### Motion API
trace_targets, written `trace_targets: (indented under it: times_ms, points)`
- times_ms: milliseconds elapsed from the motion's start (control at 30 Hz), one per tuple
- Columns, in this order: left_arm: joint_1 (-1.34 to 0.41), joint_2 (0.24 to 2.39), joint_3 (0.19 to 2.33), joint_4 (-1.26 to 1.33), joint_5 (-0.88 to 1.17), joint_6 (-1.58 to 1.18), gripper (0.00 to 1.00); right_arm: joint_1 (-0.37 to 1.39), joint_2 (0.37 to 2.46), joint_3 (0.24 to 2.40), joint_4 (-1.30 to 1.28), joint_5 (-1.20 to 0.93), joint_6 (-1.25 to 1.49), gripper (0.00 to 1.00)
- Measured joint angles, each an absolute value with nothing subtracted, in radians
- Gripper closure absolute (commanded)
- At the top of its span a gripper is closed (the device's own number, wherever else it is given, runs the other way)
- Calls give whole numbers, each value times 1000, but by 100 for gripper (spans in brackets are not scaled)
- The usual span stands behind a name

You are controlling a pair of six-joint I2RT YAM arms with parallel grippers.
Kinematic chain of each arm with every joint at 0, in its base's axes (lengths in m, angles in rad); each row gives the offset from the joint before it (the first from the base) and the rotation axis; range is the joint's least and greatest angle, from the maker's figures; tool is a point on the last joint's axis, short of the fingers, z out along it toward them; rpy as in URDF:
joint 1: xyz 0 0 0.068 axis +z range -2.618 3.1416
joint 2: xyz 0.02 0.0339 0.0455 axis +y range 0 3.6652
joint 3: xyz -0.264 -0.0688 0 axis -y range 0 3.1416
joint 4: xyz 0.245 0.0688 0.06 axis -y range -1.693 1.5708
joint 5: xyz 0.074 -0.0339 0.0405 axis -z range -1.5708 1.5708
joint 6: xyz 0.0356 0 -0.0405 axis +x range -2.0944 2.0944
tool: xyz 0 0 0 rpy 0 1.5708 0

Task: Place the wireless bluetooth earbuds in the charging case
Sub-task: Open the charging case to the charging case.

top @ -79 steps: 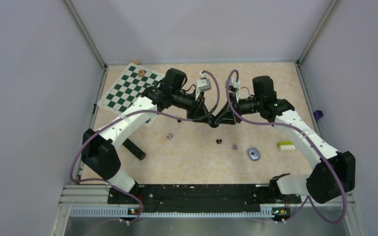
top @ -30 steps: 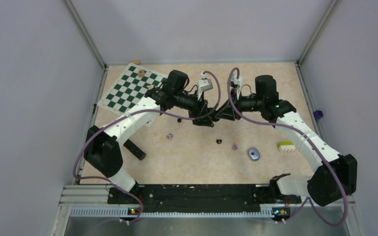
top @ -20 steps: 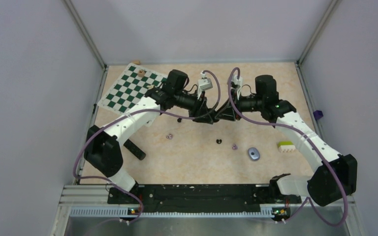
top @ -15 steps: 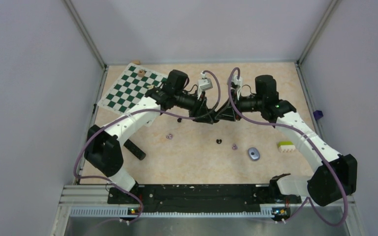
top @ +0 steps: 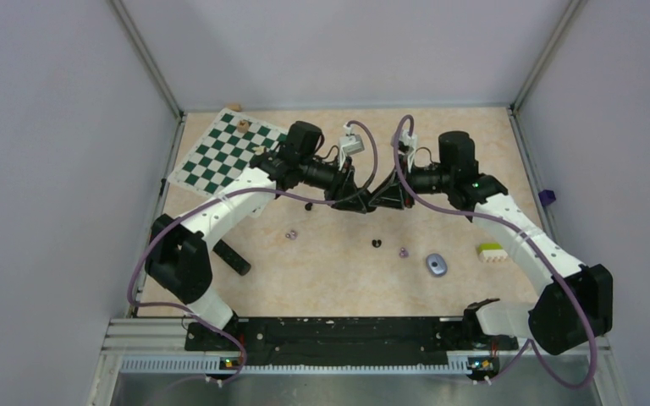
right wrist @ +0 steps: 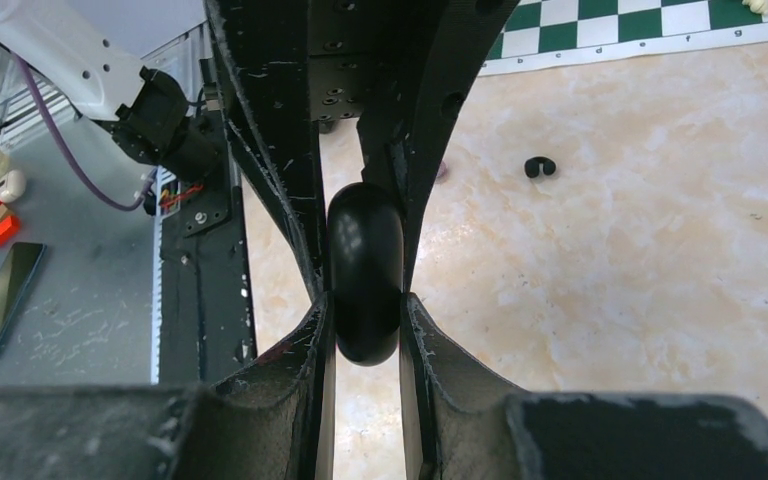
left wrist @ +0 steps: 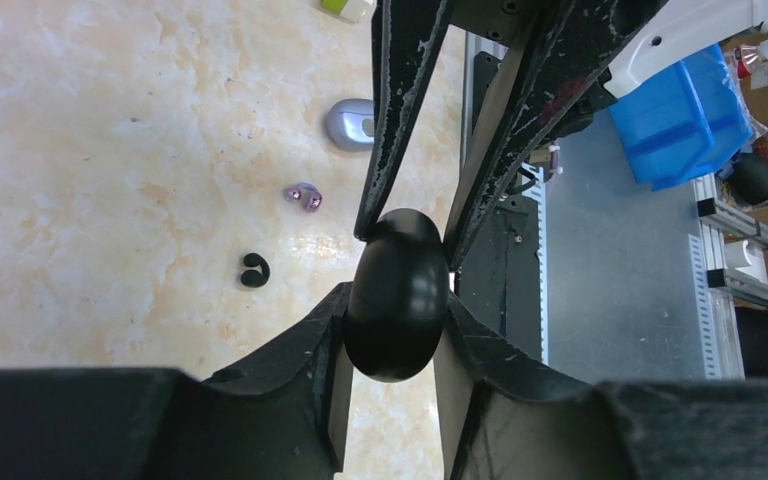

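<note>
A glossy black oval charging case [left wrist: 398,293] is held in the air between both grippers over the middle of the table. My left gripper [left wrist: 397,305] is shut on one end and my right gripper [right wrist: 363,300] on the other [right wrist: 365,260]. In the top view the left gripper [top: 357,203] and the right gripper [top: 382,200] meet tip to tip. A black earbud [top: 376,244] and a purple earbud [top: 403,252] lie on the table below; both show in the left wrist view, the black earbud [left wrist: 254,270] and the purple one [left wrist: 304,196]. Another purple earbud [top: 289,234] lies to the left.
A grey-purple oval case [top: 436,264] lies right of centre, with a yellow-green and white block [top: 492,252] beyond it. A green chessboard [top: 228,152] with a small piece [top: 242,125] is at the back left. A black bar [top: 231,257] lies near the left arm.
Since 2.6 s ago both grippers have moved a little toward the back together with the black case. Over the last second almost nothing has moved.
</note>
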State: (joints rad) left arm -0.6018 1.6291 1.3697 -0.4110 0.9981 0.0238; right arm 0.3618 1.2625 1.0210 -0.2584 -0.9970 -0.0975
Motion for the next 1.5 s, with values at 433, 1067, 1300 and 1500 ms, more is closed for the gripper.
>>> trace_targets:
  times_ms: [433, 1067, 1300, 1500]
  points:
    - [-596, 1629, 1367, -396, 1004, 25, 100, 354, 1262, 1021, -245, -994, -76, 88]
    - [-599, 1628, 1357, -384, 1028, 56, 100, 300, 1217, 1008, -230, -907, -90, 66]
    - [-605, 1627, 1356, -401, 1045, 55, 100, 290, 1215, 1009, -232, -888, -113, 40]
    - [-603, 1624, 1352, -404, 1047, 55, 100, 289, 1188, 1010, -253, -886, -123, 36]
